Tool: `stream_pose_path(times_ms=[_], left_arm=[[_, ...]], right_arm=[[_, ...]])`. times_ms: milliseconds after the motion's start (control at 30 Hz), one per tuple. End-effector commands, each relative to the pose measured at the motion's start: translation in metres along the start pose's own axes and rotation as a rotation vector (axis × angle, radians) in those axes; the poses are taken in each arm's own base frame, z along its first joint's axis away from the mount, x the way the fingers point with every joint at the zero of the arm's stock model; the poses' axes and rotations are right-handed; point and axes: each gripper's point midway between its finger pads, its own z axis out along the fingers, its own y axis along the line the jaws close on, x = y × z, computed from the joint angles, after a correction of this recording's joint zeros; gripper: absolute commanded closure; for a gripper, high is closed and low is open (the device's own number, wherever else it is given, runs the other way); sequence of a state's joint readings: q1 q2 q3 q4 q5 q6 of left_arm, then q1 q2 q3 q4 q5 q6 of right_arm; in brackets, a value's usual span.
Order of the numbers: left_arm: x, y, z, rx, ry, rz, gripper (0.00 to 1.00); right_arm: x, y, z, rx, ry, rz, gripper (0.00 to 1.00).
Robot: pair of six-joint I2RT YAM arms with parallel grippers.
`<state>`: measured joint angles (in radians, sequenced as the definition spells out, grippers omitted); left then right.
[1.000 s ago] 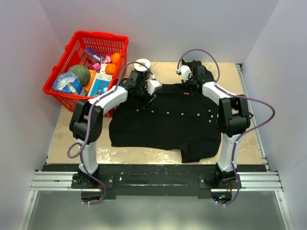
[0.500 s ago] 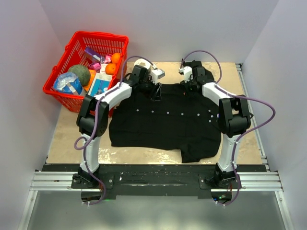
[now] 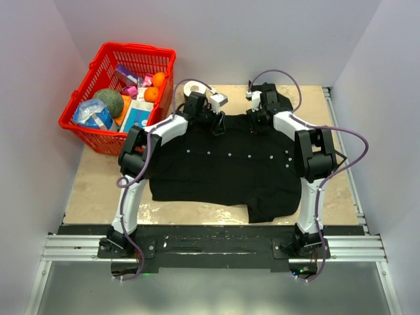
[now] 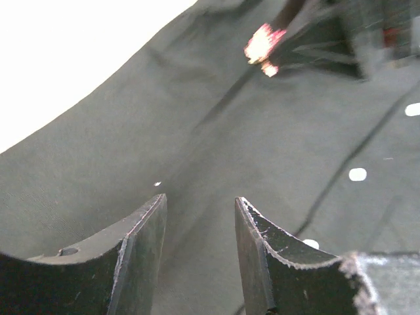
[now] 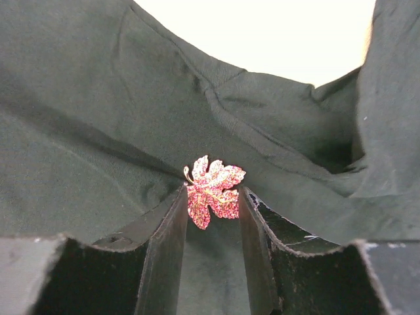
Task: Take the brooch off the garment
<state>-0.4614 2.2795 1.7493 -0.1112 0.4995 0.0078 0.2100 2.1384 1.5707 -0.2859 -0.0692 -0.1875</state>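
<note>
Left arm [image 3: 167, 128] swung across garment [image 3: 223, 172], jaws half-open, empty; right jaws open astride brooch [image 5: 213, 191].

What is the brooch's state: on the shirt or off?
On: the leaf-shaped brooch lies against the black shirt between the right gripper's parted jaws. Whether its pin is unfastened, cannot tell.

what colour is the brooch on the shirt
The brooch is speckled reddish-pink with pale glints, shaped like a leaf. It shows best in the right wrist view.
</note>
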Motion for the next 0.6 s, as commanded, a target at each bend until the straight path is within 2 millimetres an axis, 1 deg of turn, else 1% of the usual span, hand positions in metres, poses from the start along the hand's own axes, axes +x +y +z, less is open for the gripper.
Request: stream_pose_path(times_ms=[0, 33, 67, 100, 133, 167, 200, 233, 267, 300, 333, 400, 433, 467, 500, 533, 567], left_arm=[[0.006, 0.015, 0.012, -0.077, -0.005, -0.015, 0.49], [0.015, 0.016, 0.011, -0.081, 0.017, -0.021, 0.49], [0.018, 0.016, 0.010, -0.085, 0.027, -0.020, 0.49], [0.024, 0.015, 0.007, -0.090, 0.046, -0.028, 0.49], [0.037, 0.014, 0.005, -0.091, 0.075, -0.042, 0.49], [0.036, 0.011, -0.001, -0.092, 0.076, -0.030, 0.49], [0.042, 0.010, -0.006, -0.093, 0.092, -0.017, 0.49], [0.059, 0.008, -0.010, -0.094, 0.127, -0.030, 0.49], [0.057, 0.003, -0.019, -0.095, 0.124, -0.027, 0.49], [0.064, 0.000, -0.024, -0.097, 0.142, -0.029, 0.49], [0.075, -0.005, -0.035, -0.097, 0.164, -0.035, 0.49], [0.087, -0.009, -0.045, -0.101, 0.191, -0.029, 0.49], [0.102, -0.012, -0.051, -0.103, 0.221, -0.039, 0.49], [0.099, -0.016, -0.059, -0.107, 0.213, -0.034, 0.49], [0.101, -0.017, -0.062, -0.106, 0.216, -0.028, 0.49], [0.107, -0.019, -0.065, -0.106, 0.226, -0.030, 0.49], [0.103, -0.020, -0.068, -0.106, 0.220, -0.023, 0.49]], right_arm=[[-0.003, -0.006, -0.005, 0.042, -0.014, 0.052, 0.60], [-0.001, -0.006, -0.005, 0.048, -0.008, 0.050, 0.60], [0.000, -0.007, -0.005, 0.052, -0.008, 0.045, 0.59], [0.005, -0.007, -0.004, 0.057, 0.004, 0.043, 0.59], [0.006, -0.007, -0.003, 0.057, 0.006, 0.043, 0.59], [0.009, -0.008, -0.003, 0.058, 0.011, 0.044, 0.58], [0.010, -0.007, -0.002, 0.058, 0.015, 0.045, 0.57], [0.015, -0.008, -0.001, 0.063, 0.031, 0.047, 0.57], [0.016, -0.007, -0.001, 0.062, 0.034, 0.054, 0.56], [0.018, -0.007, -0.001, 0.062, 0.034, 0.054, 0.55], [0.020, -0.010, -0.002, 0.085, 0.038, 0.054, 0.54], [0.024, -0.011, 0.001, 0.093, 0.050, 0.059, 0.50], [0.026, -0.010, 0.002, 0.084, 0.056, 0.061, 0.50], [0.028, -0.007, 0.004, 0.070, 0.065, 0.061, 0.49], [0.030, -0.006, 0.006, 0.061, 0.074, 0.062, 0.51], [0.033, 0.001, 0.007, 0.022, 0.083, 0.065, 0.54], [0.033, 0.011, 0.007, -0.034, 0.082, 0.068, 0.56]])
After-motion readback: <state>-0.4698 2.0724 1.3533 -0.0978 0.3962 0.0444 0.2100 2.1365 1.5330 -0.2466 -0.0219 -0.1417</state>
